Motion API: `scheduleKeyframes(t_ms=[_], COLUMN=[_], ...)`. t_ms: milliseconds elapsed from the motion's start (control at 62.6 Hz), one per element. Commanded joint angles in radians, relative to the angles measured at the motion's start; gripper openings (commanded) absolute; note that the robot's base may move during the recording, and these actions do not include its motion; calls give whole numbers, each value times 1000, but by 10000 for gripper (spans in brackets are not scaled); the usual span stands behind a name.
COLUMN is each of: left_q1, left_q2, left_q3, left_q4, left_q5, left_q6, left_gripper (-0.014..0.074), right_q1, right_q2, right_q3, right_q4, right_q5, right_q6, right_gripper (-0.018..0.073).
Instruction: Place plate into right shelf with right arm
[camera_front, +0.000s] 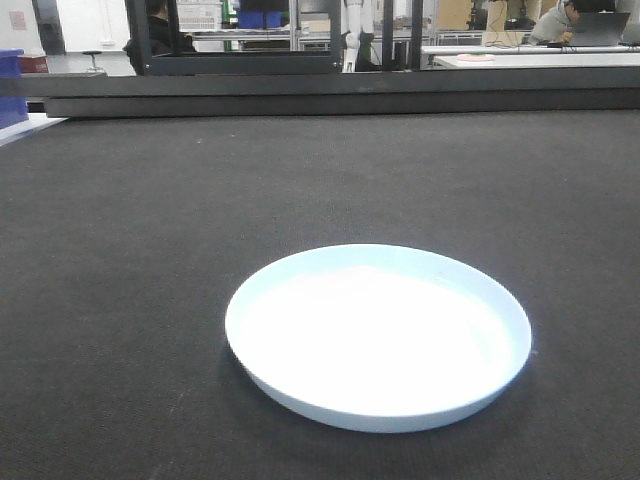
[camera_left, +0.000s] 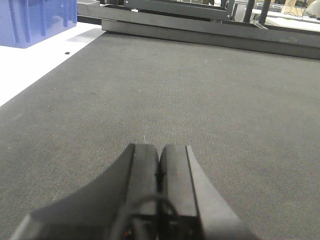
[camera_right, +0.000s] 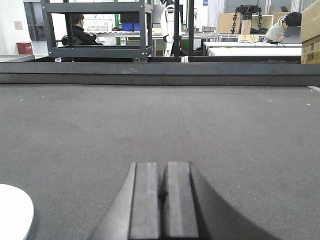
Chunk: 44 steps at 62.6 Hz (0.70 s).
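I am holding my right hand (camera_right: 161, 180) low over the bench (camera_front: 140, 220), clenching on nothing, left hand (camera_left: 159, 160) likewise, smooth round pale plate (camera_front: 378, 335) lying on its rough dark weave

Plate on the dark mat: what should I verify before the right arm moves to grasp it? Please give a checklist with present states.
1. Plate lies flat and empty on the mat: ok.
2. Right gripper open for grasping: not ok, it is shut.
3. Right gripper aimed at plate: not ok, plate sits at the lower left edge of its view.
4. Left gripper clear of plate: ok, shut, empty.
5. Right shelf located: cannot tell, not in view.
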Motion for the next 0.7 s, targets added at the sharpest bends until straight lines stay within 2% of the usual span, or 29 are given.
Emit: scheduleKeyframes(t_ms=[0,288,479,543,687], left_q1=[-2,-2,-2,-2,-2], left_q2=[-10,-10,-10,-10,-10], left_q3=[10,10,10,10,10], left_q4=[-8,-8,-8,-8,-8], left_q5=[-90,-90,-90,-90,-90], left_q6=[-7,-7,-7,-7,-7], left_gripper=[-128,-128,-128,-128,-128], right_q1=[-1,-1,-1,-1,-1], right_q2=[-17,-17,-17,-14,34], right_q3=[-16,-16,-49,-102,-256], right_q4=[-1,-4,-4,-4,-2], right_q5=[-90,-99,-208,-166,40], right_q6=[-5,-5,-5,-5,-5], right_gripper=[54,54,54,54,54])
